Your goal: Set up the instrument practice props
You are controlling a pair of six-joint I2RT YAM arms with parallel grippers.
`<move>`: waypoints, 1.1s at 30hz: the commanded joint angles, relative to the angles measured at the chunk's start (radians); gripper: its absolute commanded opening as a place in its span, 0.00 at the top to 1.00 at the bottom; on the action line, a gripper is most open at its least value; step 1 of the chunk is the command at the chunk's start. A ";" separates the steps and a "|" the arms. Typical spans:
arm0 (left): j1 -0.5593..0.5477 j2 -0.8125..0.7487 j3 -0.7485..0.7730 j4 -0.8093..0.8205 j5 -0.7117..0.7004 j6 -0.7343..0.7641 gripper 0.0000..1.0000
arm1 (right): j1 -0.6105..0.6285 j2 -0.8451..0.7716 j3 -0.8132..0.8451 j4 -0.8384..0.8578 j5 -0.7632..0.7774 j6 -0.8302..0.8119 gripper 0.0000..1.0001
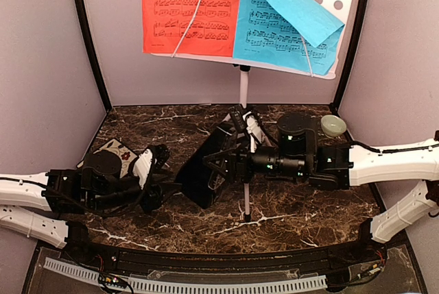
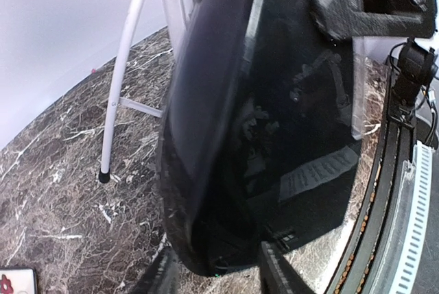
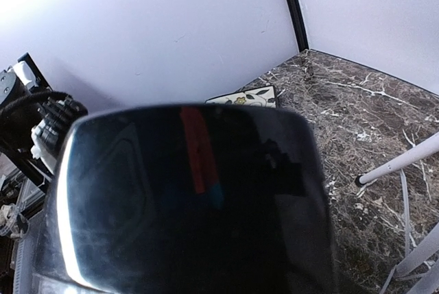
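The white perforated music stand (image 1: 243,88) stands at the back middle on tripod legs. On it are a red sheet (image 1: 188,9) and a blue sheet (image 1: 274,33), whose top corner is folded down. The black pyramid-shaped metronome (image 1: 206,164) is tilted at the table's centre. My right gripper (image 1: 230,153) is shut on its upper part. The metronome (image 3: 192,205) fills the right wrist view and hides the fingers. My left gripper (image 1: 168,186) is open. In the left wrist view its fingers (image 2: 274,270) stand on either side of the metronome's (image 2: 260,136) lower end.
The square floral tile (image 1: 116,151) lies at the left behind my left arm, also in the right wrist view (image 3: 250,95). The pale green bowl (image 1: 333,125) sits at the back right. A stand leg (image 2: 120,88) reaches towards the front, just right of the metronome.
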State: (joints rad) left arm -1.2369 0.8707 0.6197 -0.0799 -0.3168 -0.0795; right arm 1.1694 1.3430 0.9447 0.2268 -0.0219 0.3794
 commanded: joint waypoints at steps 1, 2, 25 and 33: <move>0.021 -0.024 0.000 -0.030 -0.016 -0.044 0.50 | 0.004 0.005 0.064 0.146 -0.004 0.016 1.00; 0.028 -0.039 -0.002 -0.034 -0.020 -0.055 0.43 | 0.004 0.011 0.069 0.139 0.017 0.018 1.00; 0.414 -0.158 -0.002 -0.186 0.053 -0.462 0.21 | 0.154 0.633 0.564 -0.177 0.606 0.037 1.00; 0.437 -0.161 -0.017 -0.178 0.074 -0.465 0.21 | 0.164 0.706 0.632 -0.200 0.635 0.060 0.68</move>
State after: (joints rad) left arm -0.8085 0.7170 0.6048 -0.2432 -0.2657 -0.5339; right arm 1.3270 2.0651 1.5143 -0.0471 0.5438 0.4145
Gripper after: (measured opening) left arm 0.793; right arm 0.694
